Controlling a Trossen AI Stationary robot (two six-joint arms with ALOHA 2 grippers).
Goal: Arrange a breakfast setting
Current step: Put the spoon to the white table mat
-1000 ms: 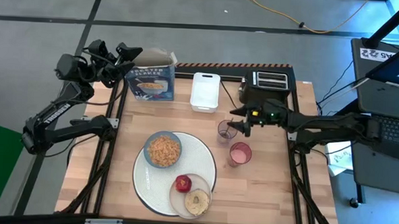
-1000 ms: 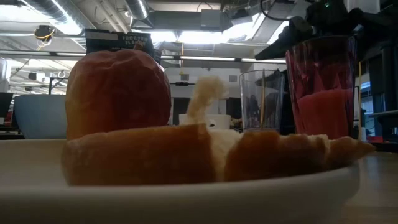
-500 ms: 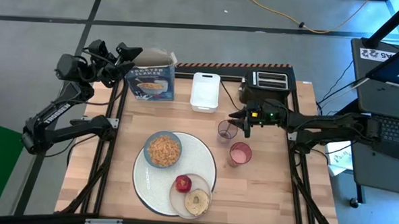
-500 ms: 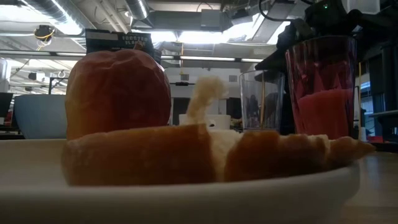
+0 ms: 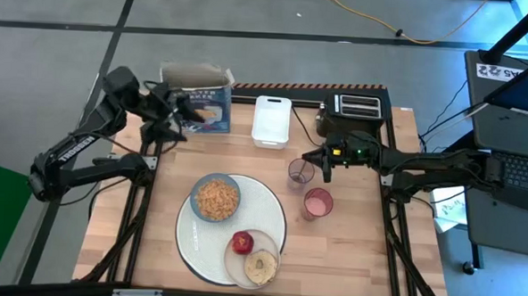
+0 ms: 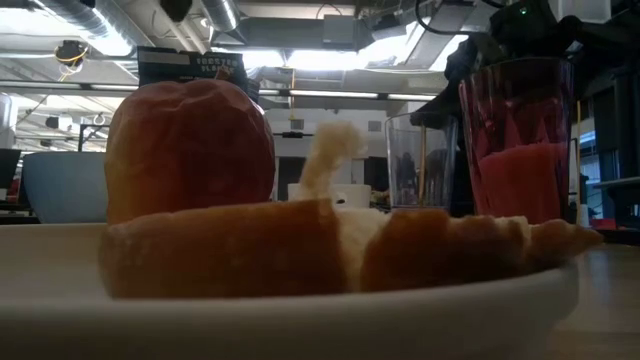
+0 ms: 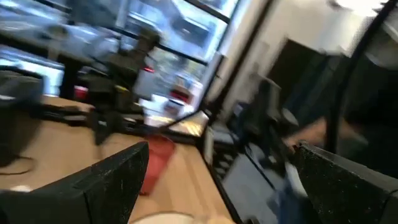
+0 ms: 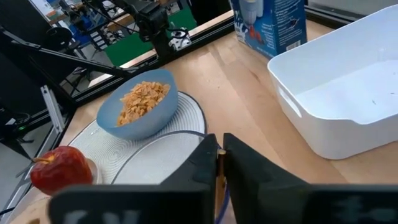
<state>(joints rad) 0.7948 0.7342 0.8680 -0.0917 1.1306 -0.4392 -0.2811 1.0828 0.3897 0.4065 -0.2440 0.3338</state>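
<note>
On the big white plate (image 5: 270, 221) sit the blue bowl (image 5: 215, 198) of flakes and the small cream plate (image 5: 251, 274), which carries the red apple (image 5: 241, 243) and the bread round (image 5: 260, 267). To their right stand a cup of pink drink (image 5: 317, 204) and an empty tinted cup (image 5: 298, 174). My right gripper (image 5: 317, 163) hovers over the empty cup's rim (image 8: 163, 139), shut on a thin wooden spoon handle. My left gripper (image 5: 172, 117) is open in front of the cereal box, holding nothing (image 7: 217, 186). My right gripper pinches a thin wooden sliver, the spoon's handle (image 8: 219, 164), between its two fingers. The fingers come slanting down from the table's right side, above the empty cup. The fingers hide the rest of the spoon.
A blue cereal box (image 5: 201, 101) stands at the far left, a white rectangular tray (image 5: 271, 122) beside it and a black toaster (image 5: 357, 106) at the far right. Bare wood lies along the table's left side and near right corner.
My right gripper has shut over the empty cup, staying in place. My left gripper has swung from the table's far left corner toward the right and the near edge, and is now in front of the cereal box, still open.
</note>
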